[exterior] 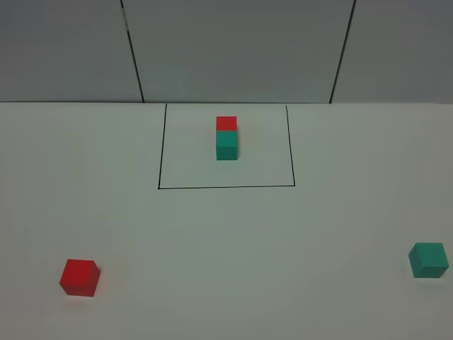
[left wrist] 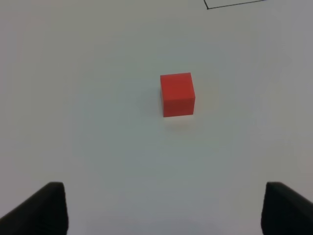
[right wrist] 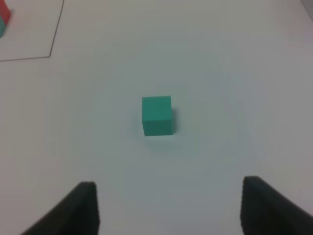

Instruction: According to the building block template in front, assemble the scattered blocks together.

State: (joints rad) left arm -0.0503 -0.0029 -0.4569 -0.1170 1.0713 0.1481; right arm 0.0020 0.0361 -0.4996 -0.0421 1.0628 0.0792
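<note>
The template, a red cube (exterior: 226,123) touching a teal-green cube (exterior: 226,145), stands inside a thin black rectangle (exterior: 159,163) at the table's far middle. The scattered red cube (exterior: 79,277) lies at the near left and the scattered teal cube (exterior: 428,260) at the near right, far apart. Neither gripper shows in the exterior high view. In the left wrist view my left gripper (left wrist: 165,191) is open and empty, with the red cube (left wrist: 177,94) ahead of it and apart. In the right wrist view my right gripper (right wrist: 169,186) is open and empty, with the teal cube (right wrist: 157,115) ahead.
The table (exterior: 226,255) is plain white, with a grey panelled wall (exterior: 233,49) behind its far edge. A corner of the black rectangle shows in the left wrist view (left wrist: 234,4) and in the right wrist view (right wrist: 51,44), with the template's edge (right wrist: 4,17) inside it.
</note>
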